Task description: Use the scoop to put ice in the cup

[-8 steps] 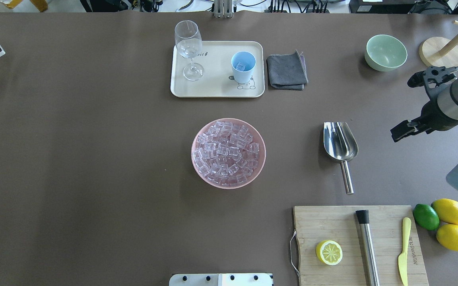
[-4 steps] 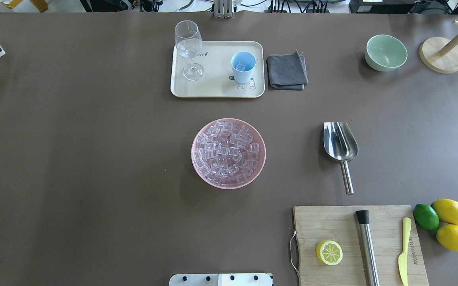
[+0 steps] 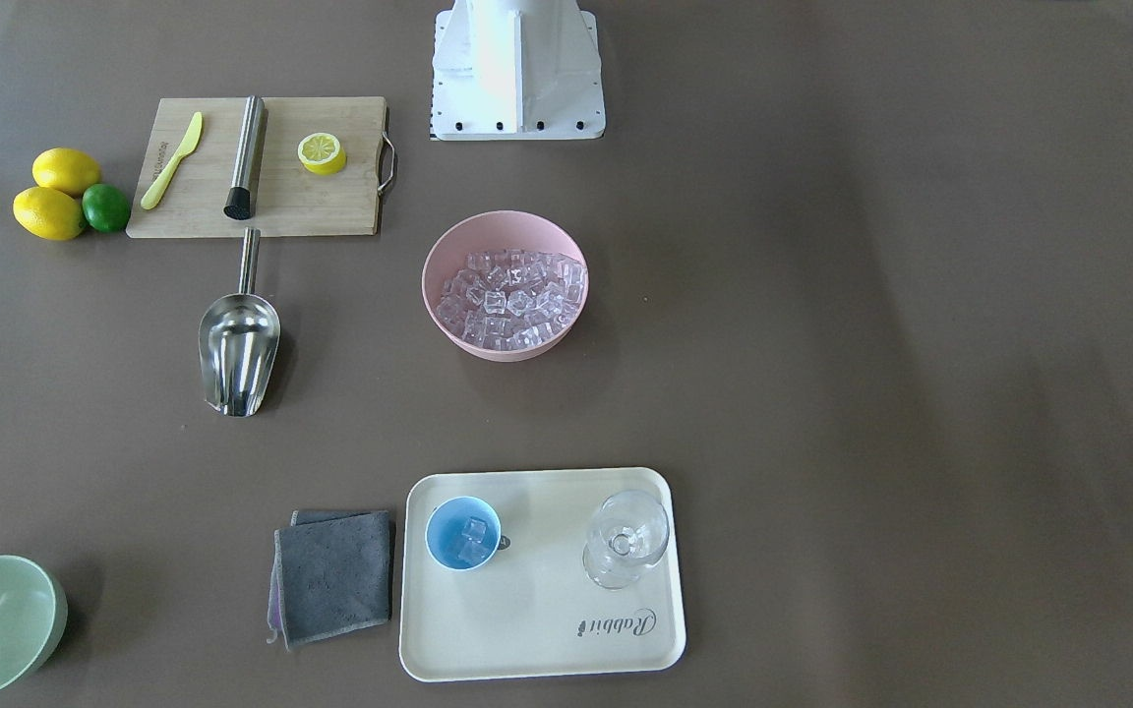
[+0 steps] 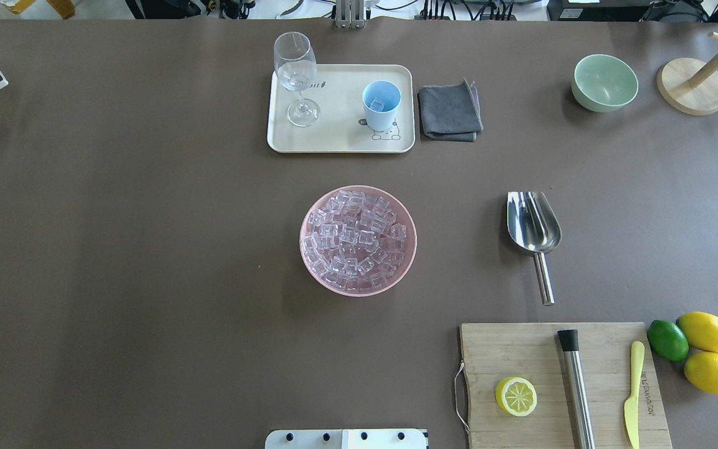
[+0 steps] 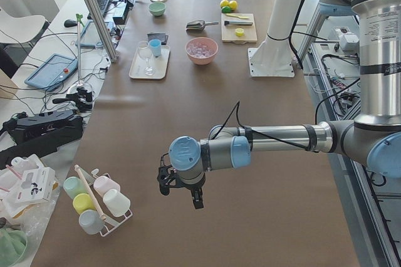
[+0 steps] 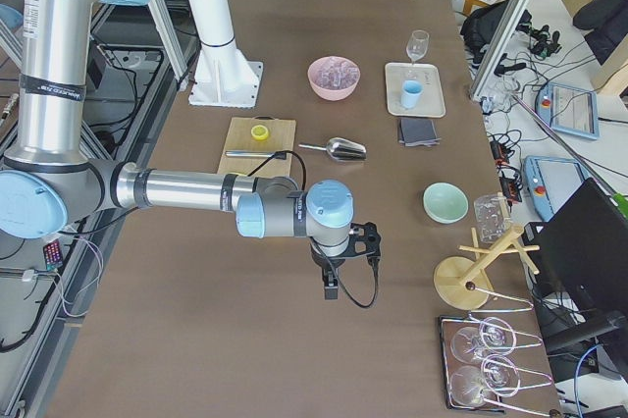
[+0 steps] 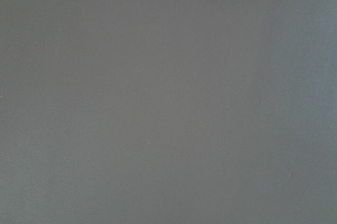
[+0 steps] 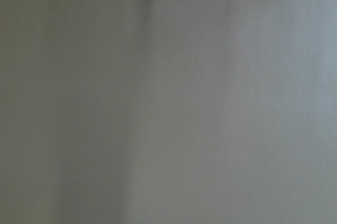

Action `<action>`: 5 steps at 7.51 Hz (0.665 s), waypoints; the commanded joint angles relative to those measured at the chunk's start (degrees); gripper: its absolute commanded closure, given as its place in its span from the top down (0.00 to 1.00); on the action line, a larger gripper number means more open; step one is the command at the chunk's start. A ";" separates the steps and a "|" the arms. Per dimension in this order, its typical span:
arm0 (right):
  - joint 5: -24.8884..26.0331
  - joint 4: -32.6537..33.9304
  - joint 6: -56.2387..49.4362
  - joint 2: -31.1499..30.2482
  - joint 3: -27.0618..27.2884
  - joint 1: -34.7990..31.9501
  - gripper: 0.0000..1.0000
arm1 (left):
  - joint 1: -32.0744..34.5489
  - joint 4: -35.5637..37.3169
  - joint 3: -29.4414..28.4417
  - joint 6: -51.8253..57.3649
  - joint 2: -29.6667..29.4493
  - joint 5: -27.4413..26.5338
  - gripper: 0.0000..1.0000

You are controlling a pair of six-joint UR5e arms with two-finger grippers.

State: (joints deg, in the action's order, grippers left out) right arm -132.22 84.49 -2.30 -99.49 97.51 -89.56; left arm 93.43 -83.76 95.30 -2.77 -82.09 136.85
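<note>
Right pincer well apart from scoop, spread unclear.

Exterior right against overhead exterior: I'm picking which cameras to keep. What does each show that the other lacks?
Only exterior right: the right end effector over bare table, and a glass rack. Only overhead: two lemons and a lime, plus ice visible inside the cup. Both: scoop, pink bowl, tray.

Bright, even light overhead; soft shadows fall toward nine o'clock, the scoop glints, and both wrist views are featureless grey.
</note>
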 commanded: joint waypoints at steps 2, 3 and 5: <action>-4.26 0.75 1.33 -0.45 -0.84 -3.25 0.99 | -0.09 0.00 -0.02 0.05 0.00 0.00 0.98; -3.75 4.94 1.60 0.51 0.39 -3.25 0.99 | -0.09 0.00 -0.02 0.05 0.00 0.00 0.98; 0.01 6.21 1.42 1.13 0.93 -3.16 0.99 | -0.09 0.00 -0.02 0.05 0.00 0.00 0.98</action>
State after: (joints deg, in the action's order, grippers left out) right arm -135.35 89.33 -0.92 -98.97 97.85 -92.76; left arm 93.35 -83.76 95.27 -2.73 -82.09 136.84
